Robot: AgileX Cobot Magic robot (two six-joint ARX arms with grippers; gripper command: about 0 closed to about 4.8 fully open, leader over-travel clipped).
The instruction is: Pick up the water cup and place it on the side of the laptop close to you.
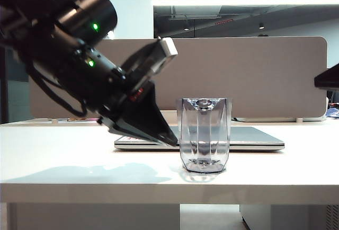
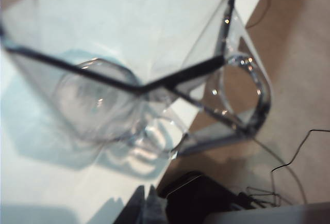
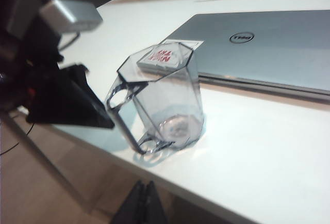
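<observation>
Your left hand [image 1: 170,140] hangs low over the bench [image 1: 79,161], its black fingers pressed together to a point and holding nothing. In the exterior view that tip sits just left of the cup [image 1: 204,134], near it, though you cannot tell whether it touches. The arm slopes down from the upper left, two green lights showing on its body.

From the left wrist view you look almost straight into the cup [image 2: 129,74], very close and blurred; its dark rim crosses the picture and its loop handle [image 2: 242,95] hangs out past the bench edge, over the floor. The closed fingertips [image 2: 144,208] show at the picture's edge.

Your right hand [image 3: 140,206] is held off the near edge of the bench, fingers pressed together, holding nothing. Its camera sees the cup [image 3: 162,100] standing upright near the bench's front edge, handle [image 3: 124,115] turned towards the left hand [image 3: 77,108].

The cup stands on the bench on your side of the laptop [image 1: 249,140], apart from it. The laptop [image 3: 268,48] lies shut and flat, oval logo [image 3: 242,37] on the lid, and a white-and-red sticker [image 3: 167,54] at its corner shows through the cup's rim. Behind the bench stands a beige divider [image 1: 265,76].
</observation>
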